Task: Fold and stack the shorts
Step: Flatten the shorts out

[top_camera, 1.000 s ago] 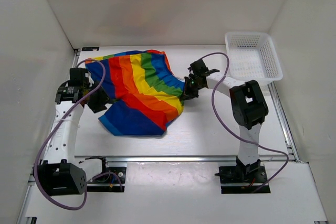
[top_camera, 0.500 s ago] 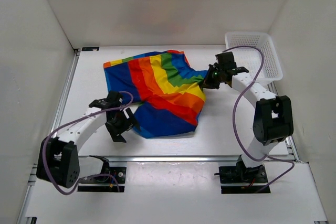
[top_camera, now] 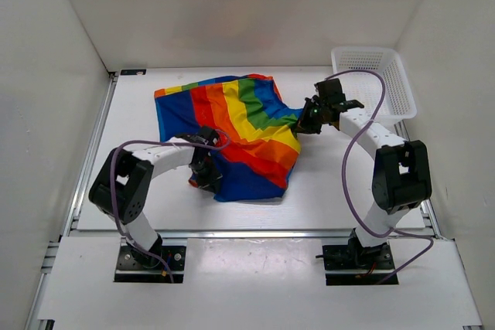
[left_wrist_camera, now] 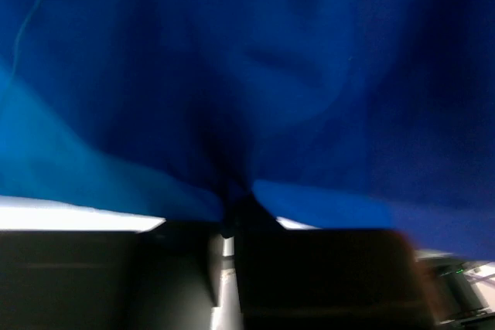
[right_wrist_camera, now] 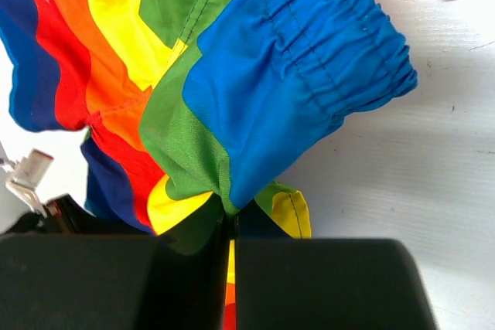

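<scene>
Risk of shorts (top_camera: 232, 125) bunching or slipping free under uneven pull, with left fingers (left_wrist_camera: 325, 276) and right fingers (right_wrist_camera: 325, 284) both clenched on it.

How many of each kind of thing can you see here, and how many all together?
rainbow shorts: 1
white basket: 1
robot arms: 2 (left arm, right arm)
total: 4

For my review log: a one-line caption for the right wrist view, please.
Right end effector shut on a gathered fold of the rainbow-striped shorts over the white table.
</scene>
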